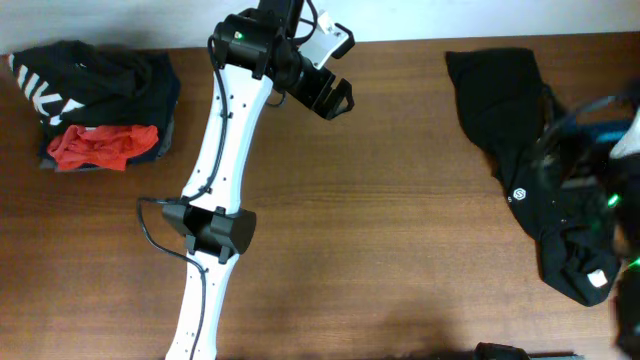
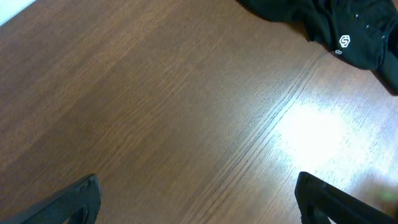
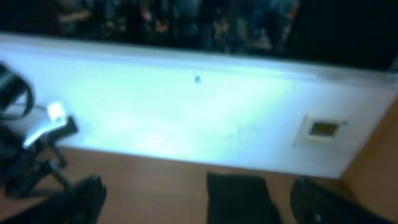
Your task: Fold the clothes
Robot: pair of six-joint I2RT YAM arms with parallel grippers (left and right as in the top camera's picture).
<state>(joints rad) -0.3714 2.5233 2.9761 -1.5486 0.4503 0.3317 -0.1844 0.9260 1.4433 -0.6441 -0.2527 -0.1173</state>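
The right gripper (image 3: 204, 200), jaws spread, is a blur over the crumpled shirt (image 1: 510, 150) at the table's (image 1: 400, 250) right side. It may catch a single layer and drag the cloth off the edge. The left gripper (image 1: 335, 100), spread and empty, hangs well apart from it. There is one loose shirt and, far left, one pile (image 1: 60, 150) with one lettered shirt (image 1: 90, 70) and one red garment (image 1: 100, 145).

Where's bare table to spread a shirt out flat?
Widest bare table lies between the left arm and the black shirt. A smaller patch sits below the clothes pile, left of that arm. The right edge is crowded.
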